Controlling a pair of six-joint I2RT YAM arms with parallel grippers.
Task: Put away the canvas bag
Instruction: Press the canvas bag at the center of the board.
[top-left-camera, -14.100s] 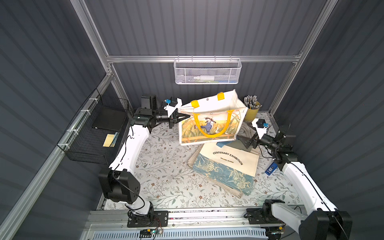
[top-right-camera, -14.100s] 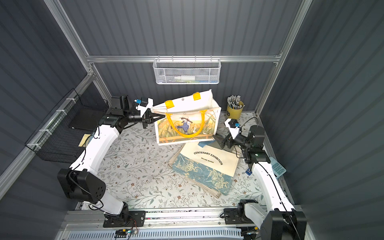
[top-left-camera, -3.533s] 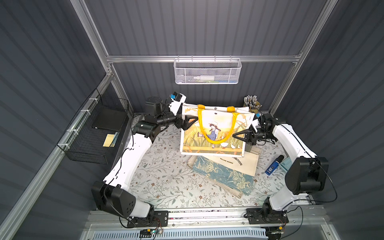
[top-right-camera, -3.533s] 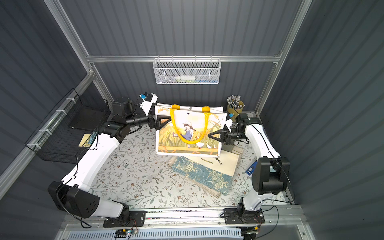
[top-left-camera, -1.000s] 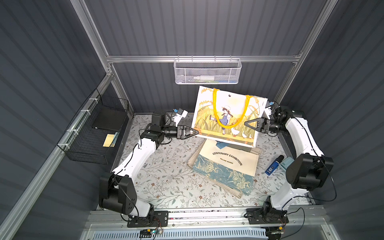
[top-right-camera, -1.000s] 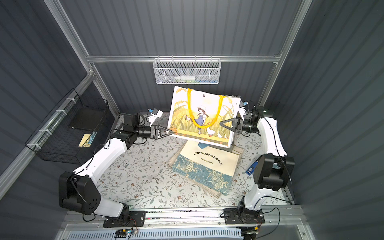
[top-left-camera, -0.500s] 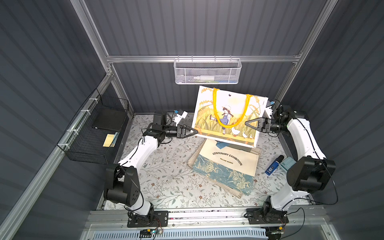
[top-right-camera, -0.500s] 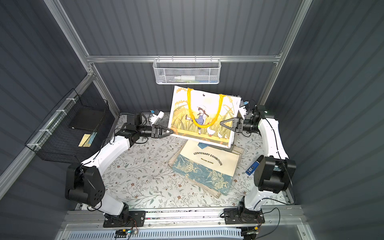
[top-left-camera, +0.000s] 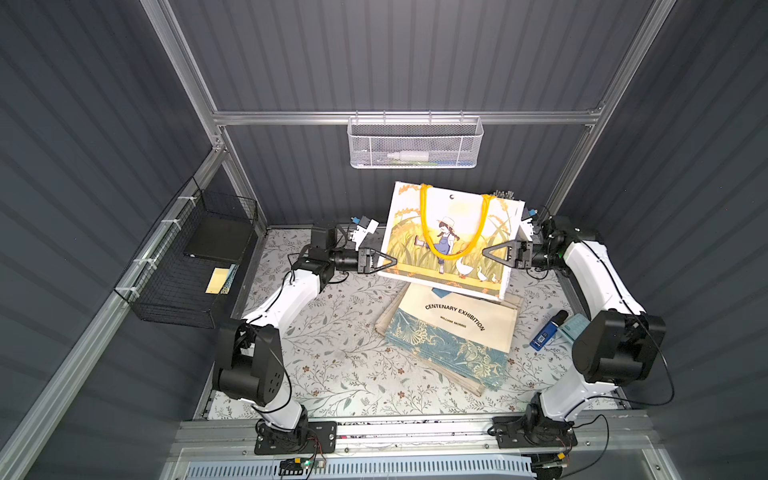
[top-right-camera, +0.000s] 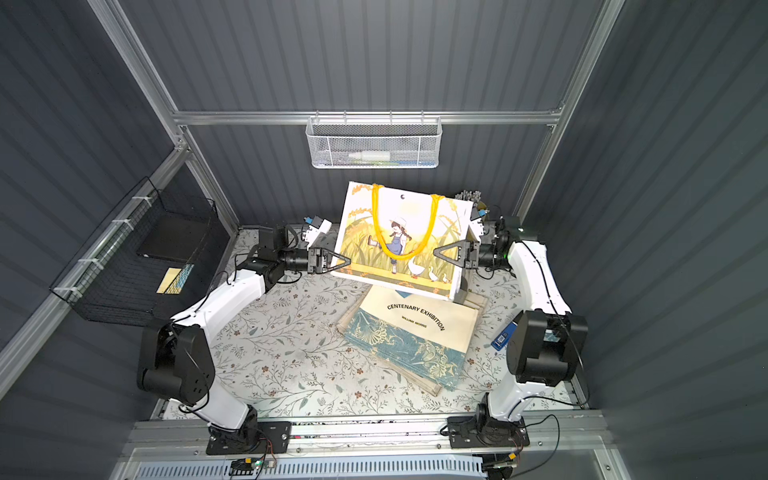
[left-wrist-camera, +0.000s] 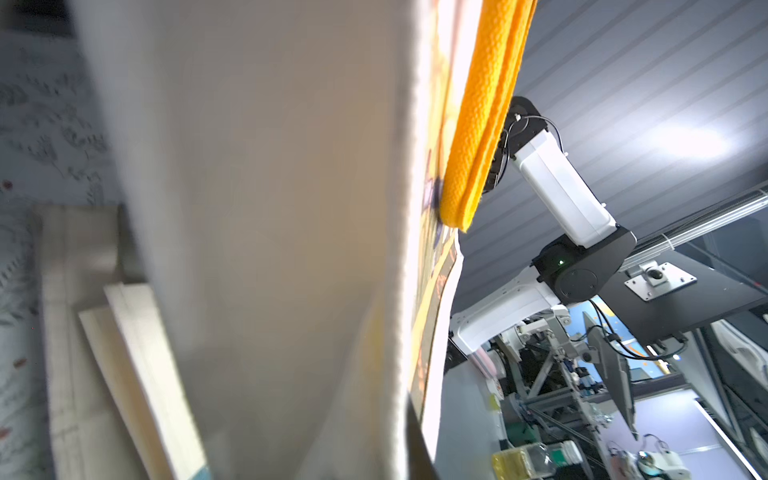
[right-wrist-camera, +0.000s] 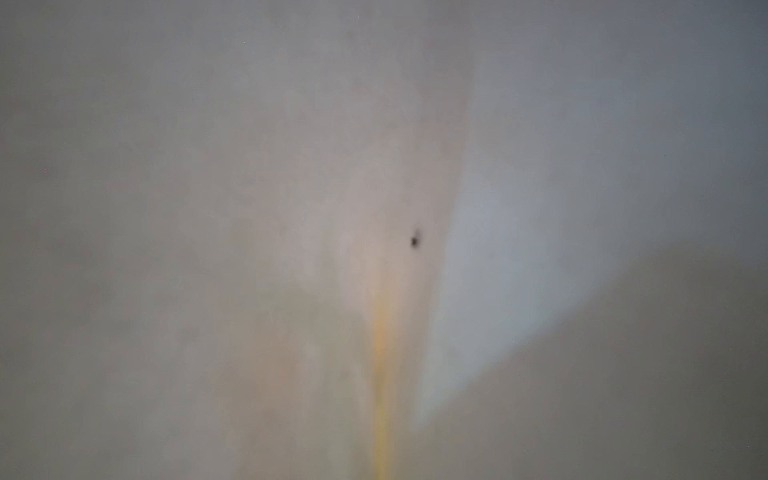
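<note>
The canvas bag (top-left-camera: 453, 232), printed with a girl and geese and fitted with yellow handles (top-left-camera: 424, 224), hangs upright above the back of the table in both top views (top-right-camera: 403, 232). My left gripper (top-left-camera: 392, 262) is shut on its lower left edge, also seen in a top view (top-right-camera: 349, 262). On the right side my right gripper (top-left-camera: 484, 252) is shut on the bag. The left wrist view shows the bag's pale side (left-wrist-camera: 270, 208) and a yellow handle (left-wrist-camera: 482, 124) close up. In the right wrist view blurred bag fabric (right-wrist-camera: 249, 208) fills the frame, hiding the jaws.
Flat tote bags (top-left-camera: 453, 332) lie stacked under the held bag. A white mesh basket (top-left-camera: 413, 143) hangs on the back wall, a black wire basket (top-left-camera: 195, 266) on the left wall. A pen cup (top-left-camera: 505, 193) stands behind the bag. A blue item (top-left-camera: 544, 334) lies at right.
My left gripper, open beside the bag's left edge a moment ago, has shut on that edge. The bag and the right arm have hardly moved.
</note>
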